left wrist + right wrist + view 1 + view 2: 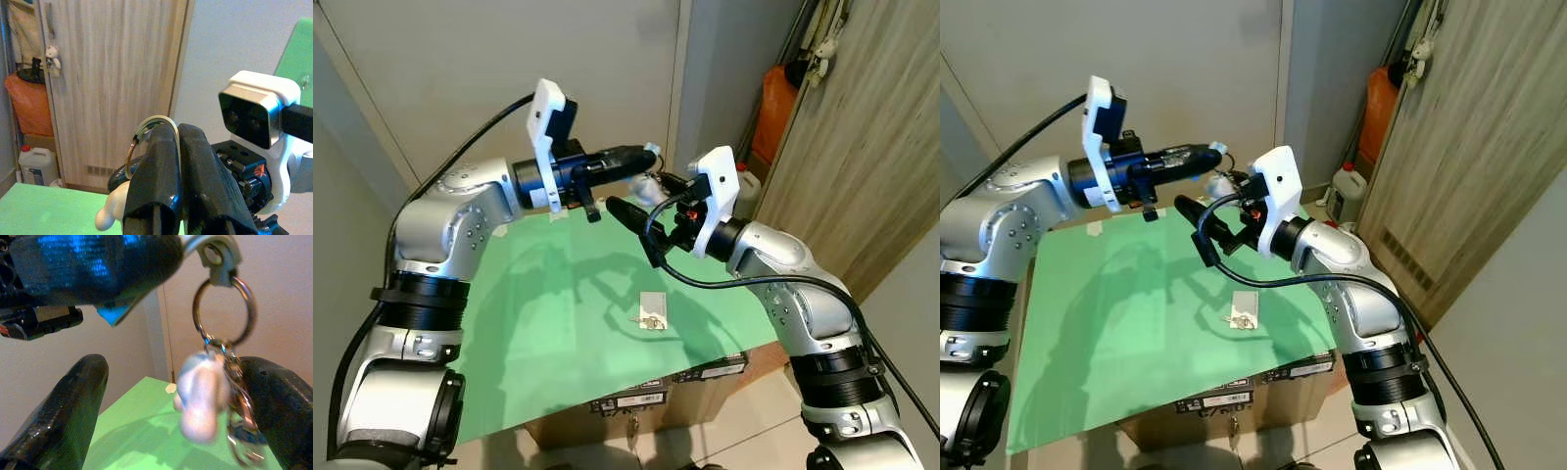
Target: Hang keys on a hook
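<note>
My left gripper (646,154) is held level above the green table (538,323), shut on a metal clasp (215,254). From the clasp hangs a key ring (225,308) with a white charm (200,396) and keys (651,183). The fingers (154,186) close around the clasp. My right gripper (638,233) is open just below and to the right of it. In the right wrist view the charm hangs between the two black fingers (63,416), and the keys lie close to the other one; contact is unclear.
A small white tag with keys (651,311) lies on the table's right half. A cardboard box (636,406) sits under the front edge. A wooden wardrobe (842,147) stands at the right, with an orange bag (773,108) and a white jug (746,186) beside it.
</note>
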`<state>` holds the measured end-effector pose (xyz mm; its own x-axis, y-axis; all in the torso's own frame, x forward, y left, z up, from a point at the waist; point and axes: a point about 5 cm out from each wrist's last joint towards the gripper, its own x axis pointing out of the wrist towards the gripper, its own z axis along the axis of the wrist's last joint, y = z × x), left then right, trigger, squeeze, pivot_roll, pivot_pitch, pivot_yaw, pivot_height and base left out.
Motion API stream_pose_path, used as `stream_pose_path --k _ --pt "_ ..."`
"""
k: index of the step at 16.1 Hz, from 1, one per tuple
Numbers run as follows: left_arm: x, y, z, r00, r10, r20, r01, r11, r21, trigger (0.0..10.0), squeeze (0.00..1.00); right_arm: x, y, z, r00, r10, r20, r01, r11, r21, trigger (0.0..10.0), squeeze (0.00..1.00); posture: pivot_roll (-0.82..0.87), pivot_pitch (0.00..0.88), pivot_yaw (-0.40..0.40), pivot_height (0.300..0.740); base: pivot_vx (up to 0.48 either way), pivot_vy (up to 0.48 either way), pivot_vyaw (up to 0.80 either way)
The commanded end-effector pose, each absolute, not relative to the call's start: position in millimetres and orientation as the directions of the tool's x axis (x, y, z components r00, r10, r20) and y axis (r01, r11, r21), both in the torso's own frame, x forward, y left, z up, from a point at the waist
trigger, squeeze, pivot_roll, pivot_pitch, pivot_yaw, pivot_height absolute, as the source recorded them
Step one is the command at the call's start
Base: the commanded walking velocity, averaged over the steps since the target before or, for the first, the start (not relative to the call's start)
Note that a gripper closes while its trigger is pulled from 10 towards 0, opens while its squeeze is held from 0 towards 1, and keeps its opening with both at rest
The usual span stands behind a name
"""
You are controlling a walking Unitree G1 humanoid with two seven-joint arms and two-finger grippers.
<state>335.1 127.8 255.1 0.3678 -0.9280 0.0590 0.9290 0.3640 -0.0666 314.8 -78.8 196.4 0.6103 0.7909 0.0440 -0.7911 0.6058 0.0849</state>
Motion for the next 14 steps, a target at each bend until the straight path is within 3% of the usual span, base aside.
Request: stream_pose_path --k 1,12,14 --pt "335 131 268 0.366 -0.926 0.096 0.931 0.361 -0.058 0.0 0.0 314 -75 207 0.593 0.802 0.072 -0.805 0.589 0.071 10.0 0.0 0.0 0.0 0.072 0.74 0.0 0.0 0.0" --pt "333 134 278 0.358 -0.915 0.185 0.932 0.338 -0.132 0.0 0.0 317 -76 220 0.63 0.767 0.125 -0.777 0.624 0.082 10.0 0.0 0.0 0.0 0.085 0.74 0.0 0.0 0.0" --pt "332 135 279 0.363 -0.908 0.208 0.93 0.339 -0.143 0.0 0.0 321 -80 221 0.67 0.731 0.129 -0.741 0.667 0.076 10.0 0.0 0.0 0.0 0.083 0.74 0.0 0.0 0.0"
